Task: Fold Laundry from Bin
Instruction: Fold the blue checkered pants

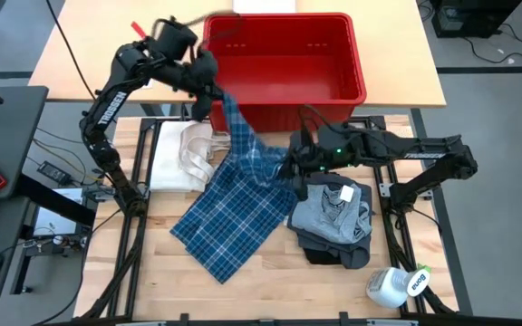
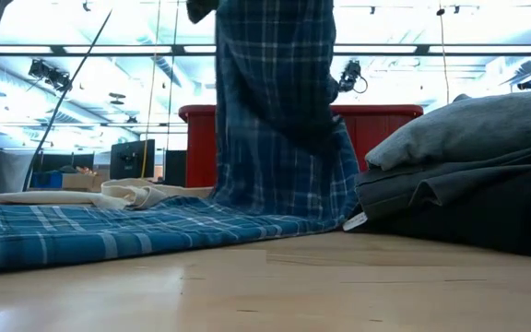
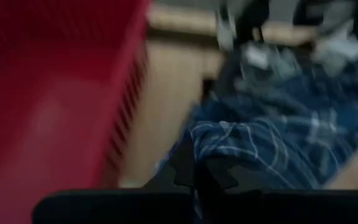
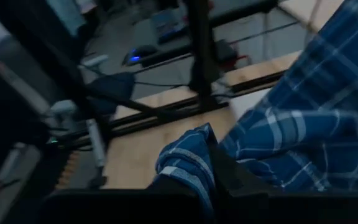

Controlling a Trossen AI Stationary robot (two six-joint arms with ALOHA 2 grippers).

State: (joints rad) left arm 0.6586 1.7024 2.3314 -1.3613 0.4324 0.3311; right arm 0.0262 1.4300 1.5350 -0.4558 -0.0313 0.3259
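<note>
Folding looks well along: both hands, left hand [image 1: 208, 86] and right hand [image 1: 288, 167], pinch the plaid shirt [image 1: 234, 208] at centre frame; bin [image 1: 284, 63] looks empty, grey garments [image 1: 333, 222] stacked lower right.

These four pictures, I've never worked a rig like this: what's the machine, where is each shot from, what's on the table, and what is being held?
It is a robot with two dark arms, each ending in a two-finger gripper. One picture looks straight down, one looks level across the table, and two come from wrist cameras.

The left gripper and right gripper are both shut on the plaid shirt, lifting part of it while the rest trails on the table.

Behind it stands the red bin. A cream cloth lies beside the shirt. A light grey garment tops a stack of dark garments. A white bottle lies nearby.
</note>
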